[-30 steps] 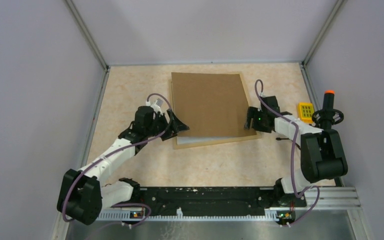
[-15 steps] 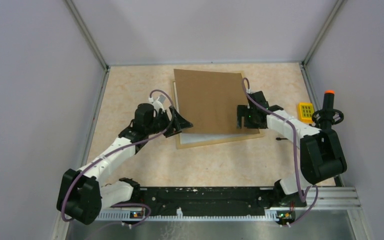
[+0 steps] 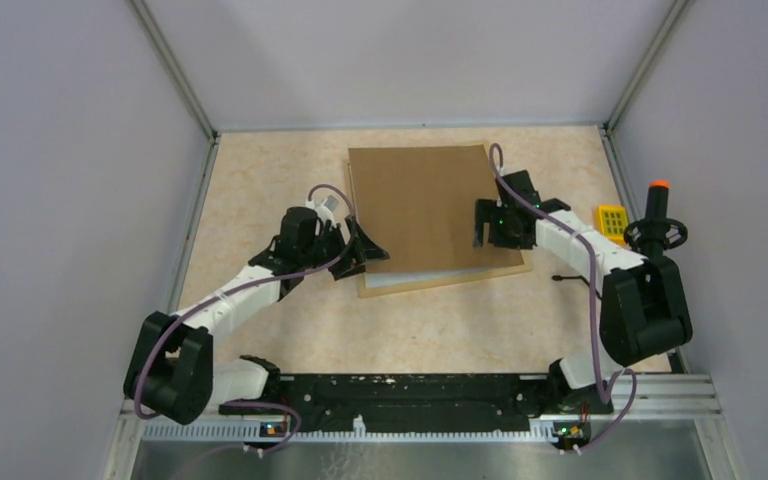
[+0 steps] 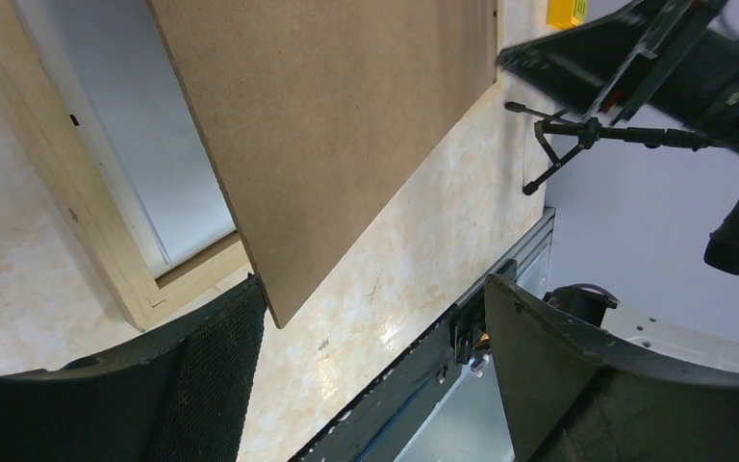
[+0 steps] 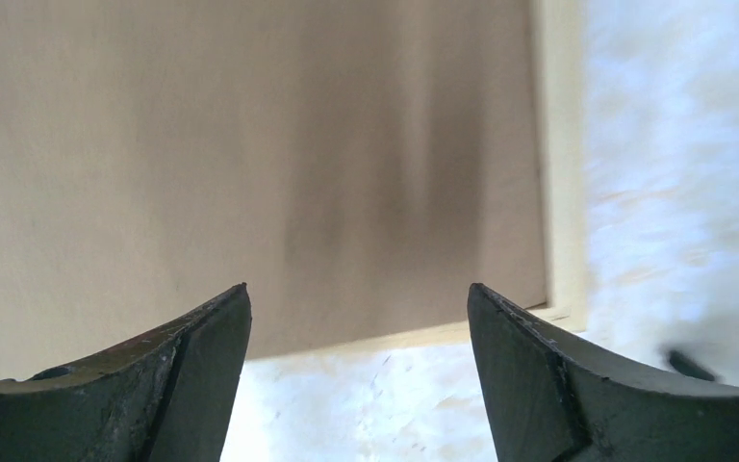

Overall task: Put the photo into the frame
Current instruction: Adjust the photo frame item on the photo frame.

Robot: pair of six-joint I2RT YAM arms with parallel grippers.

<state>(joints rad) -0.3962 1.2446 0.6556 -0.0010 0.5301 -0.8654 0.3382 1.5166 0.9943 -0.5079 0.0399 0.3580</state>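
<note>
The frame [image 3: 440, 281] of light wood lies on the table, and a plain brown backing board [image 3: 425, 205] lies skewed on top of it. A white sheet [image 4: 135, 144] shows inside the frame's rail [image 4: 67, 192] beside the board [image 4: 346, 125]. The photo is hidden. My left gripper [image 3: 365, 250] is open at the board's near left corner, which pokes in beside one finger [image 4: 221, 366] of the left gripper [image 4: 373, 289]. My right gripper [image 3: 480, 222] hangs open over the board's right edge. In the right wrist view the right gripper [image 5: 358, 289] holds nothing above the board [image 5: 250, 144] and the frame's rail [image 5: 563, 144].
A yellow keypad-like block [image 3: 612, 220] and a black stand with an orange tip [image 3: 657, 210] sit at the right wall. A thin black tripod-like piece [image 4: 577, 135] lies near the frame's right side. Grey walls enclose the table; a black rail [image 3: 410, 390] runs along the near edge.
The right gripper moved left and farther back onto the board's right edge. Board and frame shifted slightly to the right. The left gripper edged right toward the board's corner. Both grippers opened a little wider.
</note>
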